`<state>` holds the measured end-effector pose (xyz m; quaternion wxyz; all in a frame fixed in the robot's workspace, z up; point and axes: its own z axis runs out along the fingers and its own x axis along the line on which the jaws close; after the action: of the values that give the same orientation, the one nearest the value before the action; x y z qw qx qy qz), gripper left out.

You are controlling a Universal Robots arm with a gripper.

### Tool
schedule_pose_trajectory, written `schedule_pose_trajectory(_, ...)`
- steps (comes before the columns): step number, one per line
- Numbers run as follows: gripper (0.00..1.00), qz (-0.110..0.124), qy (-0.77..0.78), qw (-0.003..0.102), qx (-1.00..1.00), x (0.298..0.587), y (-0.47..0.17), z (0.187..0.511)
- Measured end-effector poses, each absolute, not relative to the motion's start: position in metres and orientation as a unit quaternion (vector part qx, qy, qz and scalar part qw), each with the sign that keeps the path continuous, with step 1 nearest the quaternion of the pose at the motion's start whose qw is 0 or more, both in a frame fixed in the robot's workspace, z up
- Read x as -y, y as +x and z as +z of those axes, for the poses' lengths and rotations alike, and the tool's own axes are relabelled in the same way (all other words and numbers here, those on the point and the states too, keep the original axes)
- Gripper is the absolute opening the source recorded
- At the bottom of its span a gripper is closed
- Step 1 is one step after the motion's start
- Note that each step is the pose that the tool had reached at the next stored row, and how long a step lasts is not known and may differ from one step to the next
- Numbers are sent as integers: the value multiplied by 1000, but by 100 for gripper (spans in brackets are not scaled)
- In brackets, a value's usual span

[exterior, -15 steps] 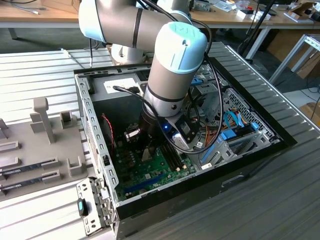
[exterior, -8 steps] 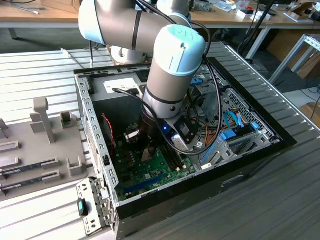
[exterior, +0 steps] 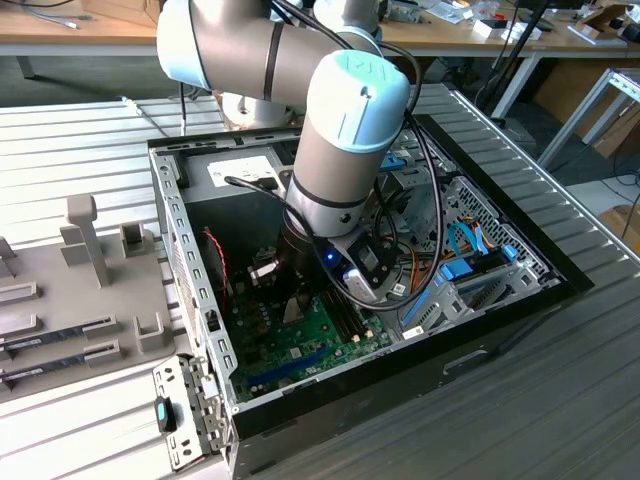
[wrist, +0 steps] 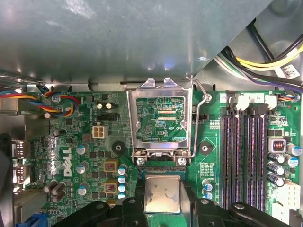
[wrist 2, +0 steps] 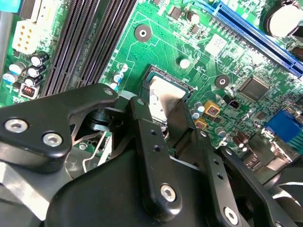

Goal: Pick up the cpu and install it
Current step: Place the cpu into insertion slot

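Where the arm reaches down into the open computer case (exterior: 172,255), the gripper (wrist: 163,187) hangs low over the green motherboard (wrist: 210,163). Its black fingers (wrist 2: 147,130) are narrowed to the width of the cpu (wrist: 163,195) and lie against two opposite edges of it. The cpu lies flat, silvery top up, inside the black socket frame (wrist: 161,168); whether it is fully seated cannot be told. Just past one free edge, the hinged load plate (wrist: 159,118) stands swung open with its lever (wrist: 195,118) raised alongside. In the exterior view, the case wall stands at the gripper's nine o'clock with bare board between, the memory slots (exterior: 345,318) run close at four o'clock, and the cables and drive cage (exterior: 470,270) crowd three o'clock.
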<state>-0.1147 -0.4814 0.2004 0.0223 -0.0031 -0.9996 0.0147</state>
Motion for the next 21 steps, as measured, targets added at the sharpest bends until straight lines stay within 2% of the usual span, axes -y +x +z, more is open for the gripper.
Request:
schedule_pose_trajectory(2, 37, 15, -3, 22, 1000, 481, -115, 200)
schedule_pose_trajectory(21, 37, 14, -3, 22, 1000, 481, -115, 208)
